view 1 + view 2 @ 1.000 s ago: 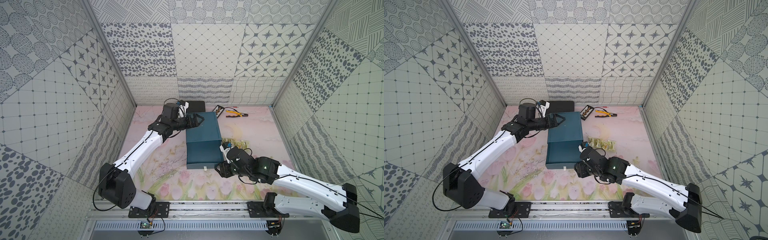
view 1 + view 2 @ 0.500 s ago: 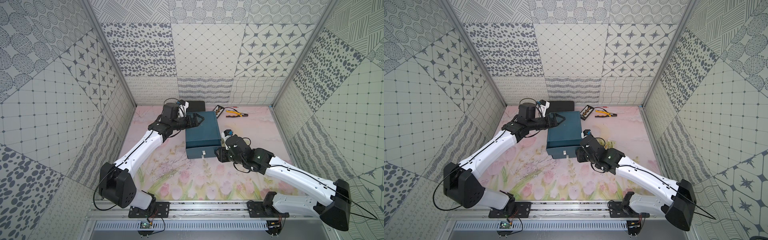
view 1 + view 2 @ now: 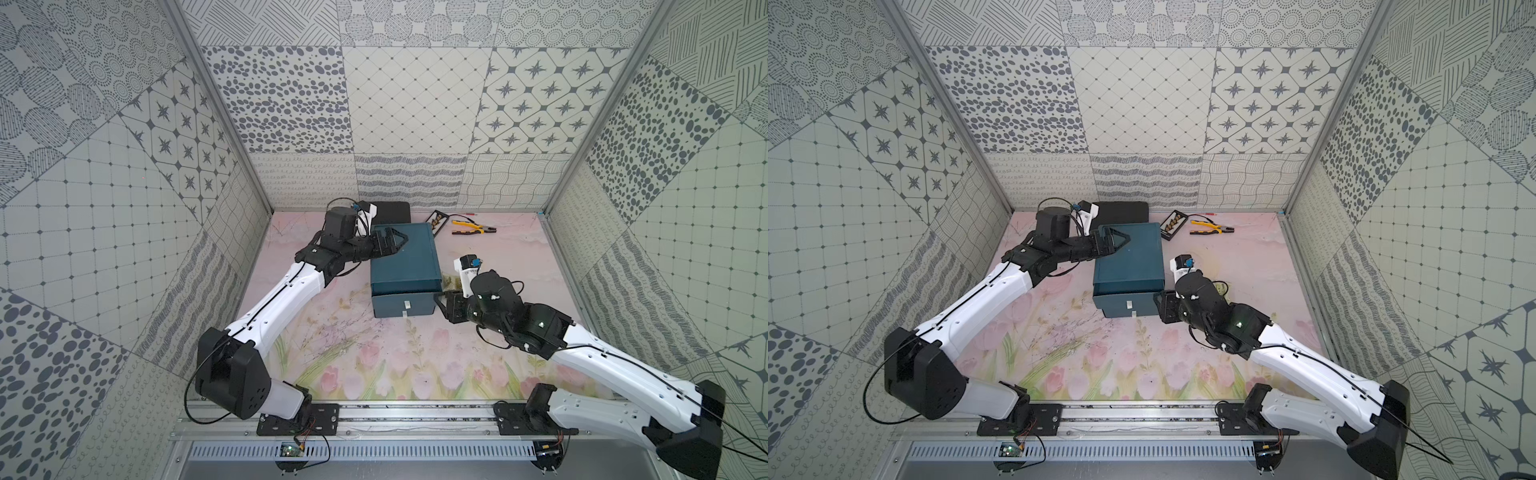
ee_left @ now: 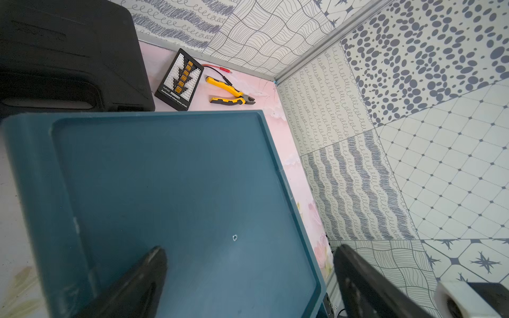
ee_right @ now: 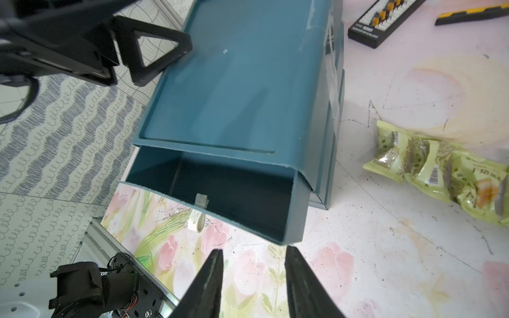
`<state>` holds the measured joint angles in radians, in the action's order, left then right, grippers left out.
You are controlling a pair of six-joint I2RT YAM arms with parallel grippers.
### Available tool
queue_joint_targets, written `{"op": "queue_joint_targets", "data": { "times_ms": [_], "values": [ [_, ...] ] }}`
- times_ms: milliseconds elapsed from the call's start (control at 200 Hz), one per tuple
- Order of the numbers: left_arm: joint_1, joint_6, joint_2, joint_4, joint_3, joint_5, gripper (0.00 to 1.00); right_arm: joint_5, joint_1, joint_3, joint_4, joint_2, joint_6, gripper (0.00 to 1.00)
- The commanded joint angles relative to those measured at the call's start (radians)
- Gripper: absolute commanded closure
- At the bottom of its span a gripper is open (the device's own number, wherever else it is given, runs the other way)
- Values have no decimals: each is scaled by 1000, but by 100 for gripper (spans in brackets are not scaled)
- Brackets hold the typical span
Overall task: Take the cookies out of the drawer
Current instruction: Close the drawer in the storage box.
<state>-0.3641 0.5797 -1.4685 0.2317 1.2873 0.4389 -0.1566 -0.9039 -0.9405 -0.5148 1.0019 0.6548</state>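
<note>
While drawer (image 5: 242, 192) stands ajar, cookies (image 5: 429, 168) lie outside: shiny yellow-green packets.

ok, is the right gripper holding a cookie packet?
No: the right gripper has its jaws apart with nothing between them, and the green cookie packets lie beside the teal drawer box.

Grey-and-white patterned wall panels (image 3: 415, 99) are enclosing the tabletop (image 3: 374, 365) on three sides, aluminium corner posts (image 3: 217, 104) are joining them, soft even light is falling on the scuffed pink tulip-printed covering (image 3: 328, 332), and a metal rail (image 3: 415, 417) is running along the tabletop's near edge.
</note>
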Motion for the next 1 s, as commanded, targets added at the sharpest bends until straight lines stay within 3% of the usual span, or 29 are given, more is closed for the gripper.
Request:
{"op": "queue_joint_targets", "data": {
  "times_ms": [0, 240, 535, 775, 996],
  "values": [
    [4, 4, -16, 109, -7, 3, 1, 17, -4, 53, 99, -28, 39, 63],
    [3, 3, -26, 107, 1, -18, 1, 150, -13, 23, 209, 92, 59, 76],
    [5, -7, -32, 107, -7, -2, 1, 40, -9, 22, 303, 168, 88, 93],
    [5, 3, -18, 97, -30, 15, 1, 20, 0, -23, 410, 286, 97, 96],
    [6, 8, 22, 93, -52, 26, 1, -29, 0, -9, 465, 292, 99, 96]
  ]
}}
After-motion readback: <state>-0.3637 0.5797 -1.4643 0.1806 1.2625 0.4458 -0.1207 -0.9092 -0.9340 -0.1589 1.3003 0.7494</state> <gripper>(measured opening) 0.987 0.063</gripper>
